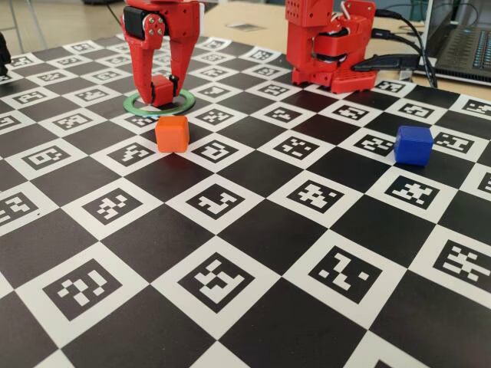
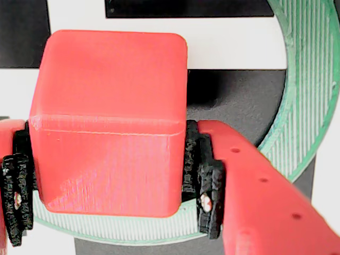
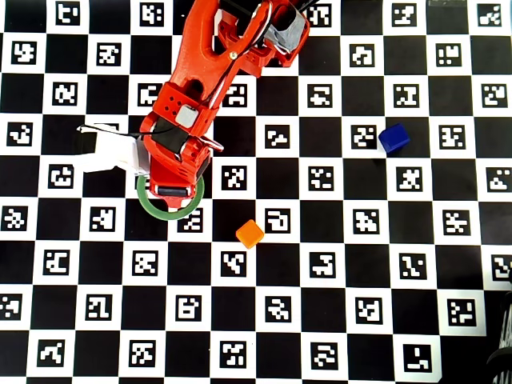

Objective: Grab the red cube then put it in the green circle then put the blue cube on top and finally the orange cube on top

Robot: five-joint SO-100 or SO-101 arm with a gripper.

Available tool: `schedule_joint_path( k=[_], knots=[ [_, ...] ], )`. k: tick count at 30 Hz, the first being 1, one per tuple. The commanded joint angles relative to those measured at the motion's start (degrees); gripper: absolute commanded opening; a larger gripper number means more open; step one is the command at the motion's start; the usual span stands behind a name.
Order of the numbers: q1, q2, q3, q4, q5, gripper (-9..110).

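The red cube point(image 2: 106, 122) fills the wrist view, pressed between the black pads of my gripper point(image 2: 112, 210), which is shut on it. In the fixed view the gripper point(image 1: 162, 93) holds the red cube point(image 1: 161, 89) low inside the green circle point(image 1: 182, 101); whether it touches the board I cannot tell. The green circle point(image 2: 313, 79) curves round the cube's right and near sides. In front of the ring lies the orange cube point(image 1: 172, 133), with the blue cube point(image 1: 414, 145) far to the right. From overhead, the arm hides the red cube, while the green circle point(image 3: 148, 204), orange cube point(image 3: 250, 234) and blue cube point(image 3: 394, 138) show.
The black-and-white checkered marker board point(image 1: 253, 230) covers the table. The arm's red base point(image 1: 326, 46) stands at the back with cables running right, beside a laptop point(image 1: 464, 38). A white part point(image 3: 108, 150) sticks out left of the arm in the overhead view.
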Motion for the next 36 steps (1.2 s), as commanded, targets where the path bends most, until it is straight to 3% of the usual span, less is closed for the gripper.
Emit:
schedule_joint_path(
  k=[1, 36],
  knots=[
    [0.62, 0.70, -2.90, -0.53, -0.09, 20],
    [2.81, 6.42, -2.46, -0.18, 0.79, 43]
  ],
)
